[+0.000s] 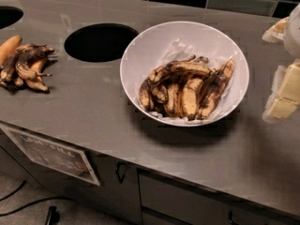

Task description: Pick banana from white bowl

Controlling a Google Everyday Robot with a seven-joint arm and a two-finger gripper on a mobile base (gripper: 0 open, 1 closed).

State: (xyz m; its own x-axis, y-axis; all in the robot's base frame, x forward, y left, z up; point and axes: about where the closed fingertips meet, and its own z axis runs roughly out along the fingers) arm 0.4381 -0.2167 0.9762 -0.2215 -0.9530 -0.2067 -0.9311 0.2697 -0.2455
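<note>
The white bowl (140, 55) stands in the middle of the grey counter and holds several overripe bananas on crumpled clear wrap. The banana (180, 69), long, slim and mostly dark with faint yellow patches, lies across the top of the pile, its thin stem pointing up and to the right. Shorter, yellower, brown-streaked bananas (190, 97) lie under it. My gripper (281, 64) is at the right edge of the view, right of the bowl and apart from it. Its pale fingers (283, 95) stand apart and hold nothing.
A separate dark banana bunch (23, 67) with an orange-yellow one lies at the counter's left. A round hole (98, 42) is cut in the counter left of the bowl, and another (7, 15) at far left. A tiled wall runs behind. Cabinet fronts and a sign (51, 153) are below the front edge.
</note>
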